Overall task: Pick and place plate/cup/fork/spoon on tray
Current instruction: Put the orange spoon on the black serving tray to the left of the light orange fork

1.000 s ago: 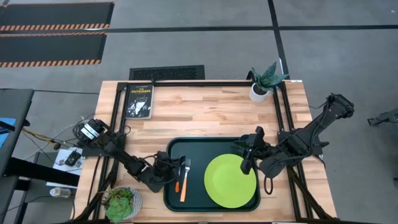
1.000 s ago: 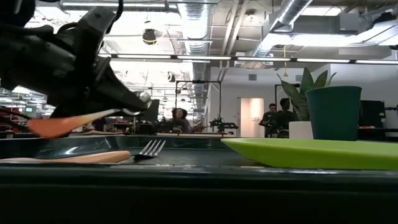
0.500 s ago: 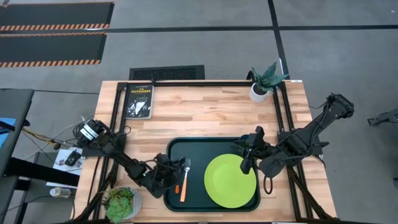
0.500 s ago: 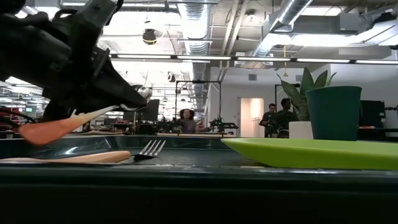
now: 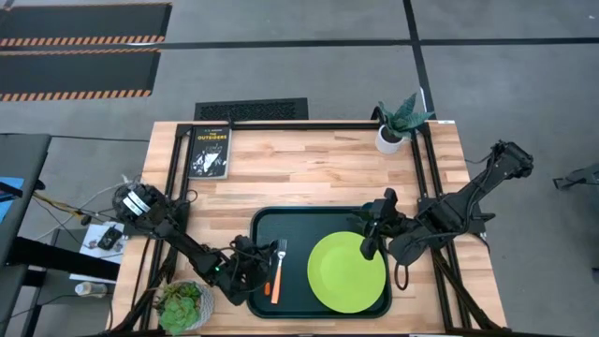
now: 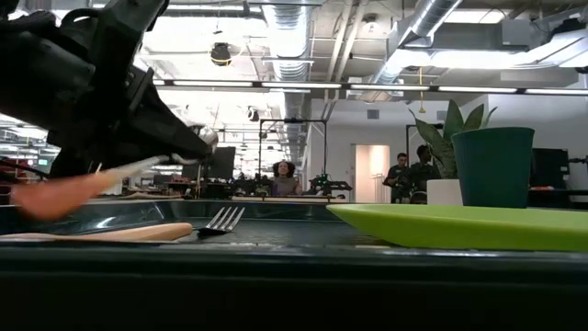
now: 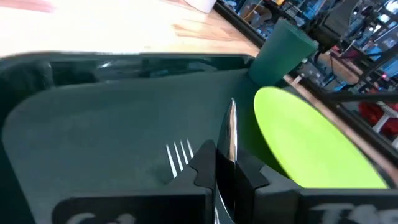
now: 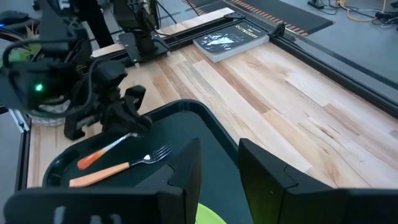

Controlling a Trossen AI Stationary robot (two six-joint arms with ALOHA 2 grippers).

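Observation:
The dark green tray (image 5: 299, 217) lies at the table's near middle. The lime-green plate (image 5: 346, 273) lies on its right half, and the fork (image 5: 278, 267) on its left half. The teal cup (image 7: 280, 53) stands upright at the tray's far right, just beyond the plate. My left gripper (image 5: 255, 271) is over the tray's left edge, shut on the spoon (image 8: 106, 151). My right gripper (image 8: 217, 174) is open and empty above the plate's far edge, beside the cup. My left gripper pinches the spoon's metal neck (image 7: 225, 155) between its two fingers, coming level from the table's left side. The bowl (image 7: 231, 121) sticks out ahead of the fingers, on edge. The red-orange handle (image 6: 55, 190) slants down behind them, low over the tray beside the fork.
A black book (image 5: 210, 152) lies at the far left. A white pot with a plant (image 5: 398, 126) stands at the far right corner, and a succulent pot (image 5: 184, 304) at the near left corner. People show in the room behind (image 6: 285, 175).
My left gripper has gone a little toward the table's near edge with the spoon. The spoon's handle end has tipped lower, toward the tray.

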